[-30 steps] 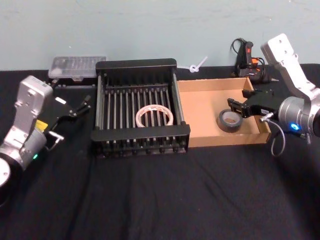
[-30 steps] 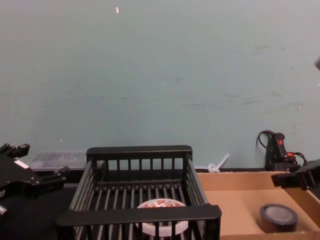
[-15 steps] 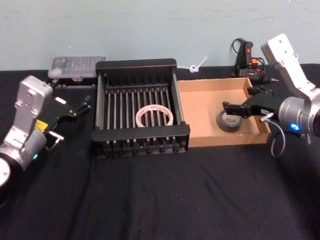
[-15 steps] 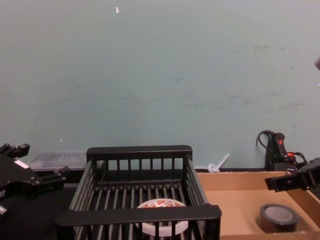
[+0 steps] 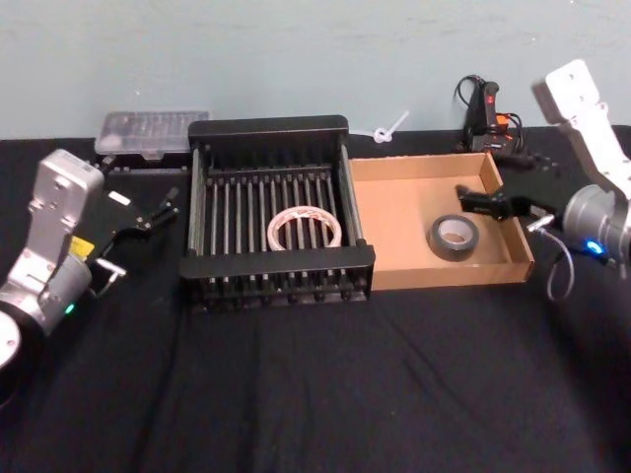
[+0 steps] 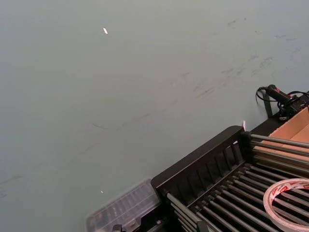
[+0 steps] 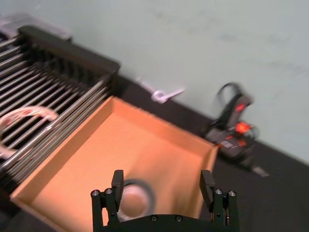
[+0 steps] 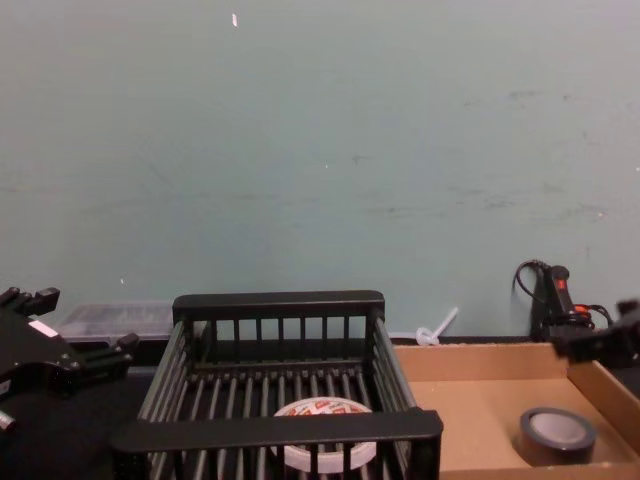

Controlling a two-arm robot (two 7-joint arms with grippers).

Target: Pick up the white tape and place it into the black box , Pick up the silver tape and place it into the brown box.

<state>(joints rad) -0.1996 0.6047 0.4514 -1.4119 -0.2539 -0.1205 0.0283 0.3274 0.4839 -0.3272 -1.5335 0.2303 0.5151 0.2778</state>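
— Head view: where are the tapes?
— White tape (image 5: 305, 228) lies in the black box (image 5: 277, 266); at 3 o'clock, silver tape (image 5: 454, 236) sits in the brown box (image 5: 399, 212).
— Grippers?
— Right gripper (image 5: 490, 202) gapes wide above the tape's far right; left gripper (image 5: 158, 209) is open at 9 o'clock.

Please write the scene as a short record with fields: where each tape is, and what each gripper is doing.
white tape: lying flat on the floor of the black box
silver tape: lying flat in the brown box, near its right wall
right gripper: open, empty, above the brown box's right side
left gripper: open, empty, left of the black box
task state: both tapes in their boxes
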